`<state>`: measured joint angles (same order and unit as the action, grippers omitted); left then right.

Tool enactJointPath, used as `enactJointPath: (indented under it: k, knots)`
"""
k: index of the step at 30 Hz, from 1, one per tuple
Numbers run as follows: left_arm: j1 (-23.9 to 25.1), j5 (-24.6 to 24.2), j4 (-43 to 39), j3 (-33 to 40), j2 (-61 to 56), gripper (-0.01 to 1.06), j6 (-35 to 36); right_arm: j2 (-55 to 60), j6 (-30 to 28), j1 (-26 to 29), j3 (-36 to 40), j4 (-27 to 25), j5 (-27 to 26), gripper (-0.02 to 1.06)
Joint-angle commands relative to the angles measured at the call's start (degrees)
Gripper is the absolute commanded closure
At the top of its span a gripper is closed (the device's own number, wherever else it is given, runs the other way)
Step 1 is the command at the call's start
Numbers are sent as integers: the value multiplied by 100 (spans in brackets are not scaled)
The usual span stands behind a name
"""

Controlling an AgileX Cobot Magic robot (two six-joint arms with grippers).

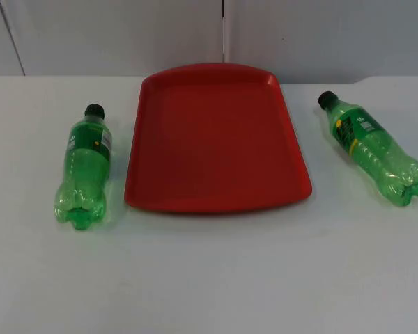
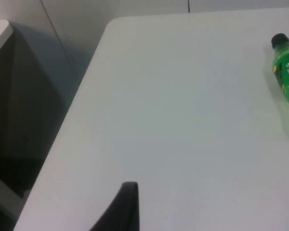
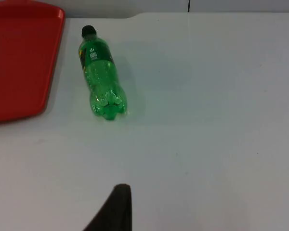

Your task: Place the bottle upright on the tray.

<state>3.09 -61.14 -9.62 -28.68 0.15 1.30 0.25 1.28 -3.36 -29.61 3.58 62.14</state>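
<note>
A red tray (image 1: 216,139) lies flat at the middle back of the white table, with nothing on it. Two green bottles with black caps lie on their sides, caps toward the wall. One bottle (image 1: 83,167) is left of the tray, the other bottle (image 1: 373,149) is right of it and slanted. My left gripper (image 2: 127,207) hovers over bare table, well short of the left bottle (image 2: 288,72). My right gripper (image 3: 116,207) hangs above the table some way from the right bottle (image 3: 100,82), which lies beside the tray (image 3: 19,57).
The grey partition wall (image 1: 125,35) closes the table's far side just behind the tray. In the left wrist view the table's side edge (image 2: 62,144) drops off to a dark gap with a grey unit (image 2: 0,33) beyond.
</note>
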Motion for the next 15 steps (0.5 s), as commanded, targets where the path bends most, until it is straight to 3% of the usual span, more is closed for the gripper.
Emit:
enactJointPath:
  k: [1,7,15]
  knots:
    - [28,43,55,22,57,0,8,-25,-26,33,14,19,-39,-1]
    - [28,160,69,-201,502,0,8,-25,-26,33,14,19,-39,-1]
    - [28,910,563,-613,1578,0,-97,-25,-26,33,14,19,-39,-1]
